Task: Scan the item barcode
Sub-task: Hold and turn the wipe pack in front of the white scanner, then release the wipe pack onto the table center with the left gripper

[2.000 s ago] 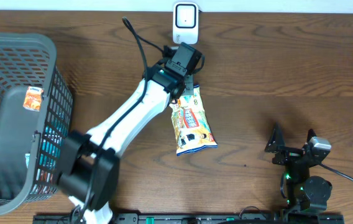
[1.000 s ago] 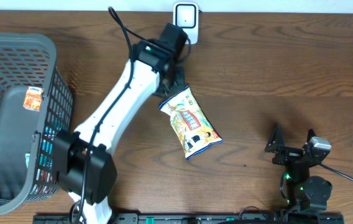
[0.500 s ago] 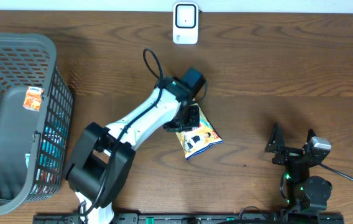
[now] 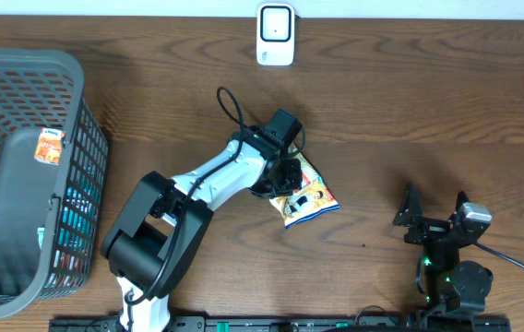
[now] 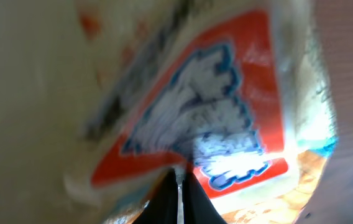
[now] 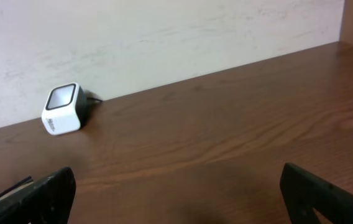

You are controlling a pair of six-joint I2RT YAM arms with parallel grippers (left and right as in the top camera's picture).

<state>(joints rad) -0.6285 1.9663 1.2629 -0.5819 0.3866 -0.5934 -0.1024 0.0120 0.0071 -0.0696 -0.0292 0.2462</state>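
Yellow snack bag (image 4: 310, 201); grey basket (image 4: 31, 57)

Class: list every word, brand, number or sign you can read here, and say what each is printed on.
None can be quoted; nothing reads clearly.
On the snack bag: white-and-blue lettering on a red panel, too blurred.
On the small orange item at the basket: print too small.
On the barcode scanner: small dark marking, too blurred to read.
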